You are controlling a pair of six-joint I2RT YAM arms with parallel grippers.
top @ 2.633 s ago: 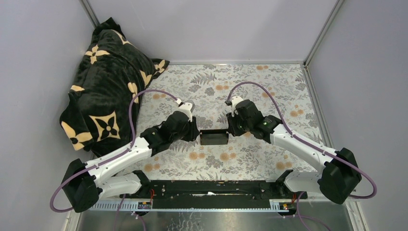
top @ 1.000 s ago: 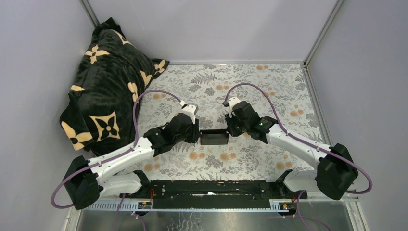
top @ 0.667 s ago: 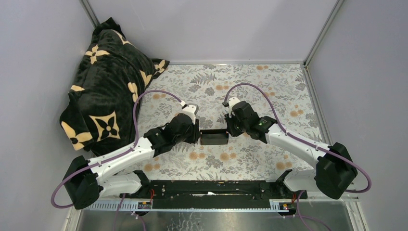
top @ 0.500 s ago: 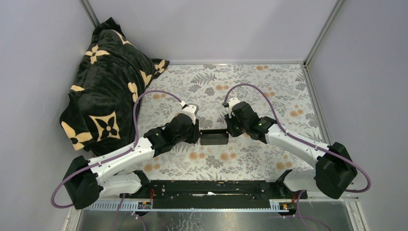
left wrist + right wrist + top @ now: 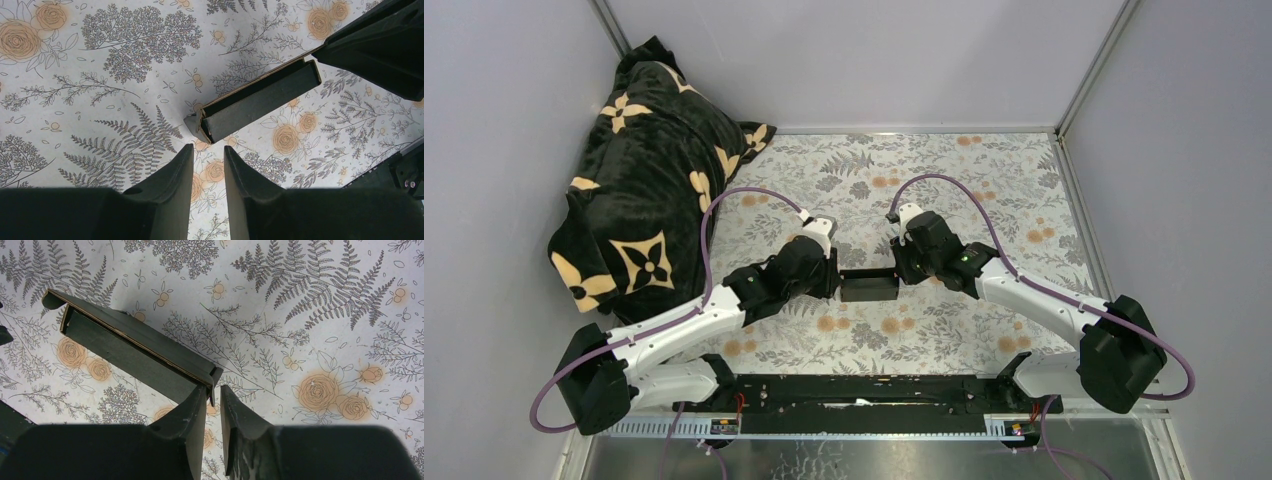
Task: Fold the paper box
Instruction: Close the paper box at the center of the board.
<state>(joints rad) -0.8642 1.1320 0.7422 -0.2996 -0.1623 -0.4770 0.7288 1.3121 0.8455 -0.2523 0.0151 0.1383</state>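
**Black box lies between two narrowly parted claws**

Far off to the left of both claws, a black blanket with cream flowers is heaped against the wall. The left claw hangs low over the flowered tabletop, its fingers a narrow slit apart and gripping nothing. The box lies on the cloth just ahead of its tips, not between them.

The box is matte black thin card, folded into a long, low rectangular shape. The long upper side is open, showing a hollow dark inside and a small rounded tab sticking out at the corner nearest the left claw. A thin brown line of raw card runs along its upper seam.

The box's other end reaches the right claw. Those fingers also stand slightly apart. A short end flap reaches into the slit, close against one finger, with cloth showing between the flap and the other finger.
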